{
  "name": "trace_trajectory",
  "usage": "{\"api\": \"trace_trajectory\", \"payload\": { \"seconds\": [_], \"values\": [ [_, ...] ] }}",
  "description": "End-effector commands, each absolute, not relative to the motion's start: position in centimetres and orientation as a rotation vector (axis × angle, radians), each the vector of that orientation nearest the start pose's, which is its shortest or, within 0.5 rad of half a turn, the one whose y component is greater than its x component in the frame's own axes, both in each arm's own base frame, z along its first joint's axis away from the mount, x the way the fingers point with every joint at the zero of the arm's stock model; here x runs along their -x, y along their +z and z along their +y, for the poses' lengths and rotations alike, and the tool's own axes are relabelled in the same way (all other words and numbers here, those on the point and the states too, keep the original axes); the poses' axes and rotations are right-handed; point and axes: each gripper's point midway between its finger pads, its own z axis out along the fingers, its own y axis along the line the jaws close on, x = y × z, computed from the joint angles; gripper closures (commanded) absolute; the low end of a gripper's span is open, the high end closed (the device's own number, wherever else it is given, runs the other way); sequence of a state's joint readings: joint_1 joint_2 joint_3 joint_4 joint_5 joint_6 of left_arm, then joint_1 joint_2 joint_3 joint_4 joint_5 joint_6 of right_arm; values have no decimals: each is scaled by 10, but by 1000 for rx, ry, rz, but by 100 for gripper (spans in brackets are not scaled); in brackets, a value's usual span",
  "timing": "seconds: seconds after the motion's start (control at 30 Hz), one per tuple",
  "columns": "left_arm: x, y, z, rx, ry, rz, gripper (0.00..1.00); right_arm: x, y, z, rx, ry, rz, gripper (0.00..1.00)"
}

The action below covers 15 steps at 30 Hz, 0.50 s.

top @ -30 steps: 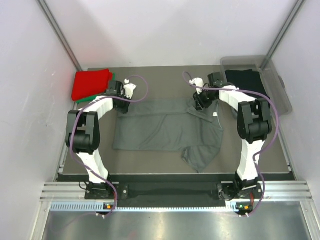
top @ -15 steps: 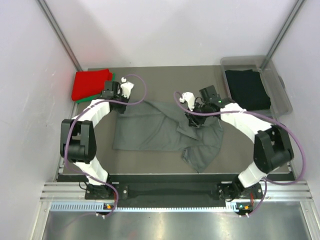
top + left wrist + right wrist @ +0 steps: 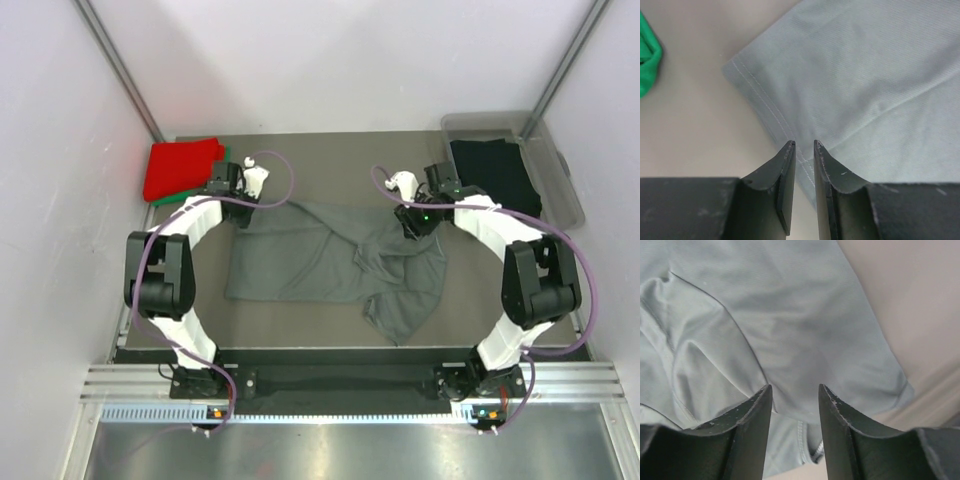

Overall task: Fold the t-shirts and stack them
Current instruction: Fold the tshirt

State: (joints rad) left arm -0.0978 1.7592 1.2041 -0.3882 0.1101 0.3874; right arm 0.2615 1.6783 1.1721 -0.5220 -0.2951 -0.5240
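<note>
A dark grey t-shirt (image 3: 320, 265) lies spread across the middle of the table, its right half rumpled and one sleeve trailing towards the front. My left gripper (image 3: 242, 208) hovers at its back left corner, open by a narrow gap (image 3: 804, 145) over the stitched hem (image 3: 775, 117), holding nothing. My right gripper (image 3: 412, 226) stands open (image 3: 795, 387) above the shirt's folded back right part (image 3: 770, 315). A folded red t-shirt (image 3: 180, 168) lies on a green one (image 3: 168, 199) at the back left. A black t-shirt (image 3: 492, 176) lies in the tub.
The clear plastic tub (image 3: 566, 200) stands at the back right corner. Grey walls close in the table on both sides. Bare table (image 3: 320, 160) shows behind the grey shirt, and a green cloth edge (image 3: 647, 60) lies left of my left gripper.
My right gripper carried the shirt's back right part inward, let it go and drew back right, leaving that side rumpled. My left gripper opened slightly at the back left corner.
</note>
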Motion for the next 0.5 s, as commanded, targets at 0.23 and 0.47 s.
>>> {"api": "trace_trajectory", "payload": {
  "seconds": [0.23, 0.47],
  "values": [
    [-450, 68, -41, -638, 28, 2449, 71, -358, 85, 86, 1026, 174, 2349, 53],
    [-456, 55, -43, -631, 11, 2486, 71, -359, 82, 62, 977, 137, 2385, 52]
  ]
}}
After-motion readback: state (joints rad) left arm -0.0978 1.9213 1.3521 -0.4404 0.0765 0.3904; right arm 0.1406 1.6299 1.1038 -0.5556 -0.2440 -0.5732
